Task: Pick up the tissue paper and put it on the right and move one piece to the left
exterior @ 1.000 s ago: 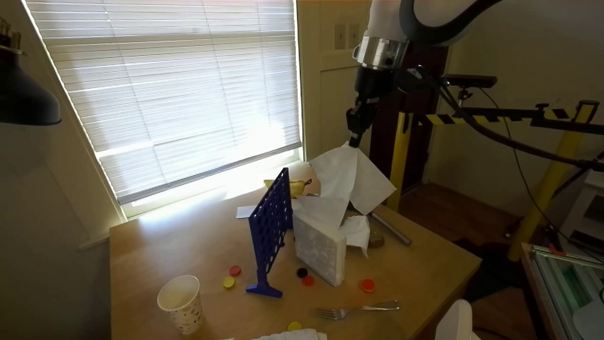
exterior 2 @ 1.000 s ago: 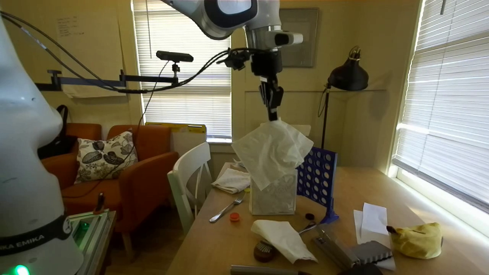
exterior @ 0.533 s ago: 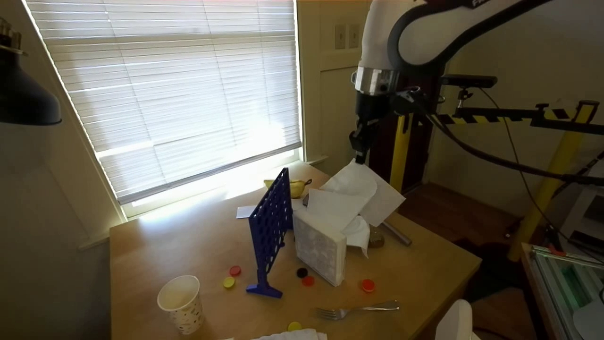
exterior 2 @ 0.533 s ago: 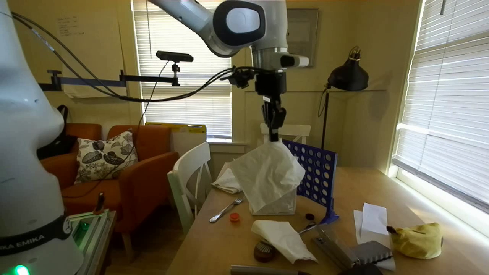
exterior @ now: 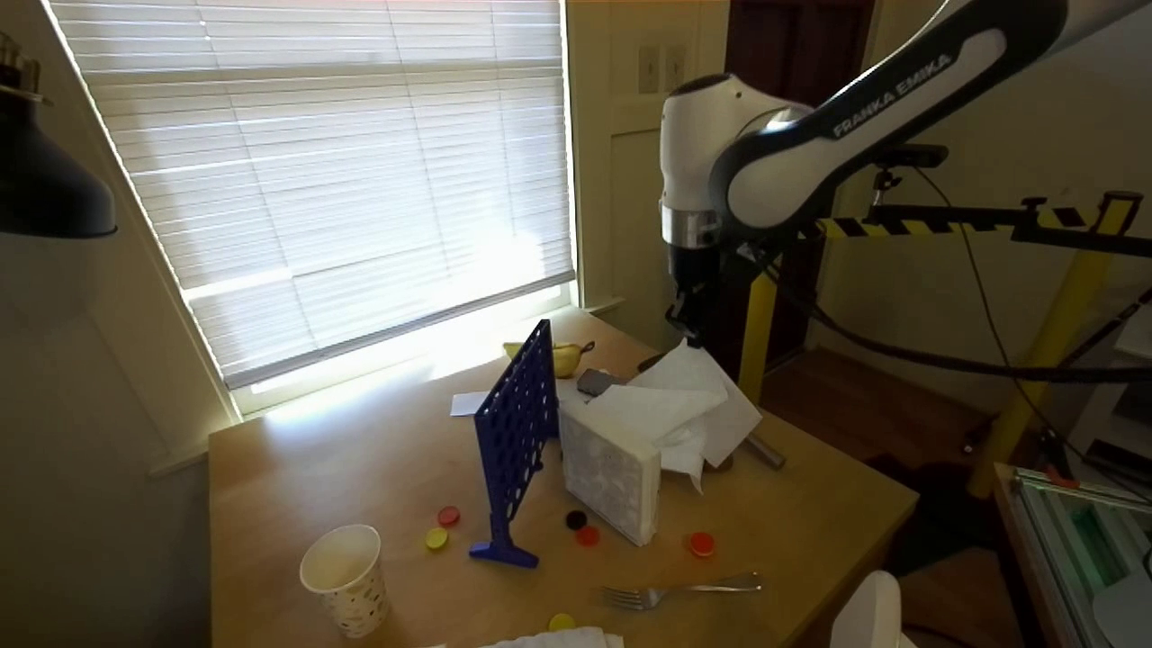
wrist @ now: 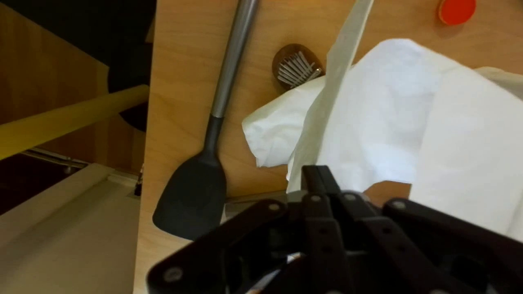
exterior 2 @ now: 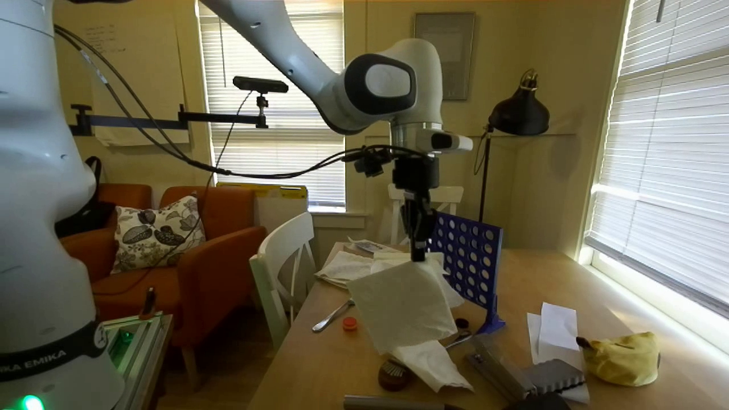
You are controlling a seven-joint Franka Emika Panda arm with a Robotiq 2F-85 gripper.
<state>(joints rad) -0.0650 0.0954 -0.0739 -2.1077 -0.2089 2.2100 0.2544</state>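
Observation:
My gripper [exterior: 692, 344] points down and is shut on the top of the tissue paper [exterior: 681, 382], which hangs loosely below it in both exterior views. In an exterior view the gripper [exterior 2: 418, 259] holds the paper [exterior 2: 403, 307] with its lower edge overlapping a loose white sheet [exterior 2: 434, 364] on the table; I cannot tell if they touch. In the wrist view the fingertips [wrist: 311, 176] are closed together, and the tissue paper [wrist: 380, 118] spreads out beyond them. The loose sheet [wrist: 278, 126] is partly hidden under it.
A white block-shaped pack [exterior: 612, 472] stands beside the blue grid frame [exterior: 517, 423]. A spatula [wrist: 192, 196] and a round brown object with metal tines [wrist: 296, 67] lie near the loose sheet. A fork [exterior: 648, 596], cup [exterior: 346, 576] and yellow pouch [exterior 2: 623, 359] are on the table.
My gripper has come down with the tissue paper, which stays held. The paper's lower part has sunk from in front of the white pack to over the loose sheet.

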